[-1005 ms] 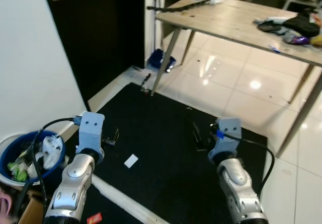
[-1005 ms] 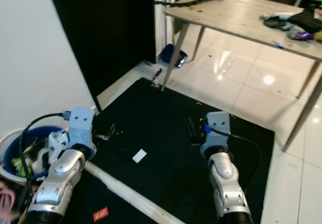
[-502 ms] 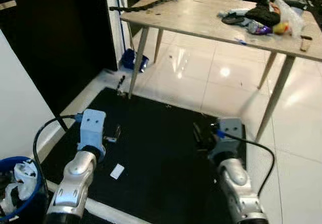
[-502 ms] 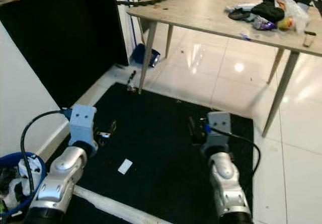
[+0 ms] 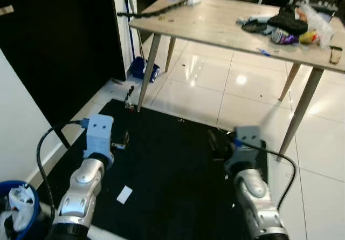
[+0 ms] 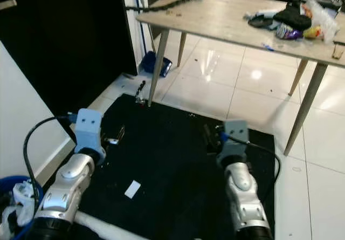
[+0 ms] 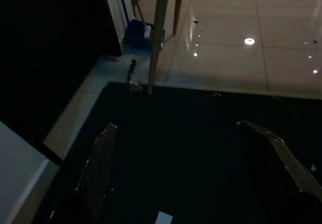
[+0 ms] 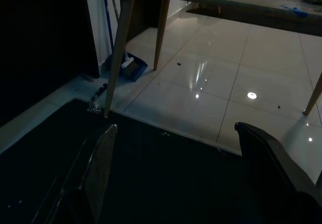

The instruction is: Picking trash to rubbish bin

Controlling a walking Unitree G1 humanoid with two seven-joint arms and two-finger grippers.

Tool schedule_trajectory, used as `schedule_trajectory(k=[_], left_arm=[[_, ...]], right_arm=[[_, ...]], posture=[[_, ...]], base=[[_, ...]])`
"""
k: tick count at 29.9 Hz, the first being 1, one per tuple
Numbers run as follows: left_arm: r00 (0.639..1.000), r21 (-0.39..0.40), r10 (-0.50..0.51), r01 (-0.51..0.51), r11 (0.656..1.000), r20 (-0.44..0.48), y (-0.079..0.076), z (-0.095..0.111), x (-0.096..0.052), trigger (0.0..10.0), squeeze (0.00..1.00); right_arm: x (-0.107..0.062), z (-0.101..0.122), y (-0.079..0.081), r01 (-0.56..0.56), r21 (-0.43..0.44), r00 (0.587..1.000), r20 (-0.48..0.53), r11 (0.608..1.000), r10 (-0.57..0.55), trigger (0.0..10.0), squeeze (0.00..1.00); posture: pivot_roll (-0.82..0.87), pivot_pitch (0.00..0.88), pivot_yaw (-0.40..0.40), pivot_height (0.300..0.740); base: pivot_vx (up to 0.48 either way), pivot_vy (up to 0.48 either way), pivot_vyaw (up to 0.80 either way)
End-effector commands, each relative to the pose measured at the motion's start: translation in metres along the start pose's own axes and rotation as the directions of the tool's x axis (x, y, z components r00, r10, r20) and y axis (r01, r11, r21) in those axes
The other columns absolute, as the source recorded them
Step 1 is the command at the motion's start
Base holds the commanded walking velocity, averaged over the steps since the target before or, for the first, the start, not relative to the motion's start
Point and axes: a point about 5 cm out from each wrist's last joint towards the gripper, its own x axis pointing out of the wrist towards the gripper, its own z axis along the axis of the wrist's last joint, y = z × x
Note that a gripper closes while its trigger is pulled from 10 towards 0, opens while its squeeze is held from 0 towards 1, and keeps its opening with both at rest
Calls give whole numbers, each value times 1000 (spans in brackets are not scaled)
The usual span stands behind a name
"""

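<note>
Driving and turning toward the table is judged the step in hand; the white scrap of paper (image 5: 124,194) on the black mat (image 5: 172,164) lies below and just ahead of the left jaws (image 7: 181,148), which are spread apart and empty. The right jaws (image 8: 176,153) are likewise apart. Holding both arms still is advised. The bin (image 5: 24,218) sits behind the left jaws; bench legs (image 5: 148,70) stand well ahead, with open tile beyond.

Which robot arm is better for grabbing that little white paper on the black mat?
Probably the left: the white paper lies on the black mat just beside the left gripper, open and empty. The right gripper is farther off.
</note>
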Motion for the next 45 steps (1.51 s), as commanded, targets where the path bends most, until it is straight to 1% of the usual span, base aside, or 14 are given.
schedule_trajectory(k=[1,10,18,23,33,39,45], left_arm=[[1000,7,14,-14,1000,-27,2,-8,-4,10000,0],[999,8,20,-20,1000,-26,3,-8,-4,10000,0],[999,11,33,-33,999,-12,5,-6,-5,10000,0],[999,7,43,-43,999,-5,6,-3,-2,10000,0],[999,11,44,-44,999,1,8,-1,-1,10000,0],[998,18,55,-55,998,2,10,-2,-3,10000,0],[998,24,57,-57,998,4,12,0,-3,10000,0]], right_arm=[[-2,-2,5,-20,12,1000,-2,1000,20,10000,0],[-1,-2,10,-32,25,999,-9,999,32,10000,0],[0,-3,10,-32,32,999,-18,999,33,10000,0],[1,-3,11,-38,30,999,-17,999,38,10000,0],[1,-1,12,-44,29,999,-6,999,44,10000,0],[0,-4,13,-48,25,999,-18,999,48,10000,0],[3,-3,13,-44,29,999,-15,999,45,10000,0]], posture=[[-56,129,-1,740],[-56,132,-13,740],[-53,131,-26,740],[-51,129,-29,740],[-51,126,-31,740],[-38,129,-42,740],[-35,122,-29,740]], base=[[300,0,0],[297,0,0],[296,0,-713],[294,0,-743],[294,0,0],[295,0,0],[292,0,0]])
